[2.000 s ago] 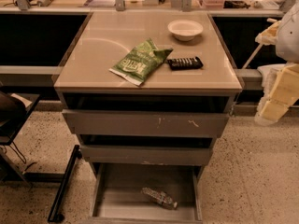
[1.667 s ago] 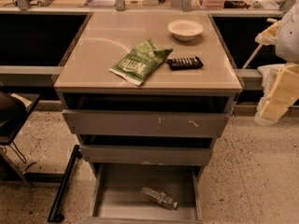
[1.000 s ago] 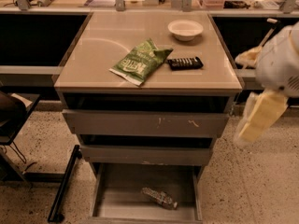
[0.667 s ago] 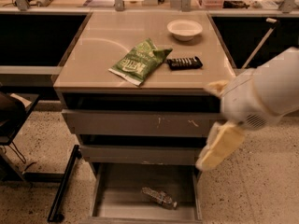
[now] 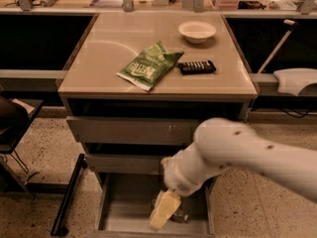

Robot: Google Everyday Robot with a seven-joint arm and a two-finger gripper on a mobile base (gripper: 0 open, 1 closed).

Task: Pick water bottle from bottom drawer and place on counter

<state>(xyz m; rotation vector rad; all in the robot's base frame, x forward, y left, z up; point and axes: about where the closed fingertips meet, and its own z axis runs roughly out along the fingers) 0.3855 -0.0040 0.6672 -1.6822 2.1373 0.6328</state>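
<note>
Gripper (image 5: 165, 209) hangs low in the bottom drawer (image 5: 126, 212) near its front edge, right over the water bottle (image 5: 179, 216), which is mostly hidden behind it. It's spread wide open. My worry: the crinkly bottle rolls off toward the right wall, or the arm clips the middle drawer (image 5: 124, 163).

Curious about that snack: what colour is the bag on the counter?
The bag is green, camera view; the pincer is over the bottom drawer.

"Kettle" on green snack bag (image 5: 150, 66)
</note>
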